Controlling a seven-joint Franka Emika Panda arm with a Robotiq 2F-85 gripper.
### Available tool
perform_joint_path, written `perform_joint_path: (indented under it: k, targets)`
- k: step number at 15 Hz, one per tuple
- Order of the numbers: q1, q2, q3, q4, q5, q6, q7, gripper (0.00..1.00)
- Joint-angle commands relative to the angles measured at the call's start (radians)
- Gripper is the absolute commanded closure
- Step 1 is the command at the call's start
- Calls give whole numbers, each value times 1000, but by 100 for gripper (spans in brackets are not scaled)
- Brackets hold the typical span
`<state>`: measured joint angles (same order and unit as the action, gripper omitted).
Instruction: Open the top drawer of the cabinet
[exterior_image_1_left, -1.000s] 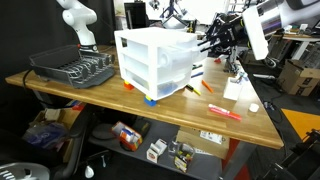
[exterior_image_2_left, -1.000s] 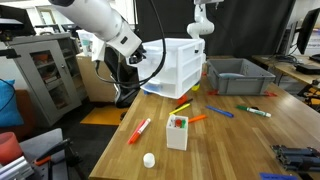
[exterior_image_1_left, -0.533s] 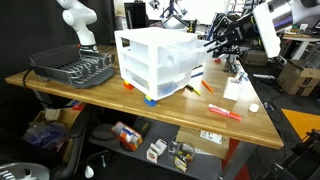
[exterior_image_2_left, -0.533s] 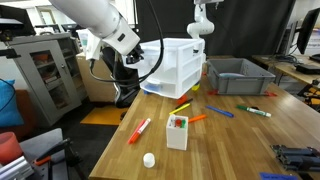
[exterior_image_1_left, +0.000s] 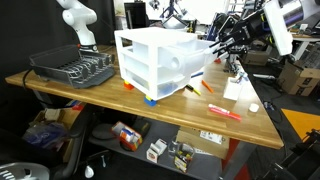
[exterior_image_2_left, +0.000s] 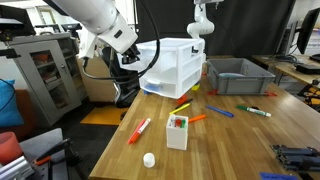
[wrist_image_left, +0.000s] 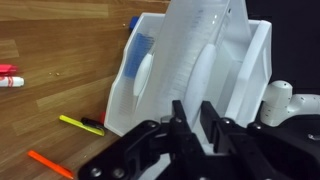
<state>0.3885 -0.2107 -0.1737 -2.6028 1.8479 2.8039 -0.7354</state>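
The white three-drawer cabinet (exterior_image_1_left: 135, 62) stands on the wooden table and shows in both exterior views (exterior_image_2_left: 190, 70). Its top drawer (exterior_image_1_left: 180, 47) (exterior_image_2_left: 162, 50) has a translucent front. My gripper (exterior_image_1_left: 214, 47) (exterior_image_2_left: 138, 62) is at that front's edge. In the wrist view the two black fingers (wrist_image_left: 195, 118) sit close together with the white lip of the top drawer (wrist_image_left: 200, 45) between them. The drawer looks pulled out a little from the cabinet body (wrist_image_left: 252, 60).
A dark wire dish rack (exterior_image_1_left: 75, 68) sits beside the cabinet. A grey bin (exterior_image_2_left: 238, 78) stands behind it. A white pen box (exterior_image_2_left: 177, 132), loose markers (exterior_image_2_left: 139, 130) (exterior_image_1_left: 225, 112) and a white cap (exterior_image_2_left: 149, 159) lie on the table. A second white arm (exterior_image_2_left: 202, 25) stands at the back.
My gripper has moved away from the cabinet body, and the top drawer's front appears to have come out slightly with it.
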Motion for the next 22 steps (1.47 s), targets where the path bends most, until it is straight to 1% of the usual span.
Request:
perform_joint_path:
  k: [1,14,19,20,21,22]
  targets:
    - [-3,-42,-8,-44,-85,-3,61,94]
    - [-12,-103,-39,-118,-298,-23,239,94]
    - [-13,-106,-58,-119,-346,-39,275,94]
    - [-12,-106,-61,-118,-350,-41,279,67]
    - [-12,-106,-64,-117,-351,-43,282,51]
    - [-11,-107,-65,-117,-353,-42,281,46]
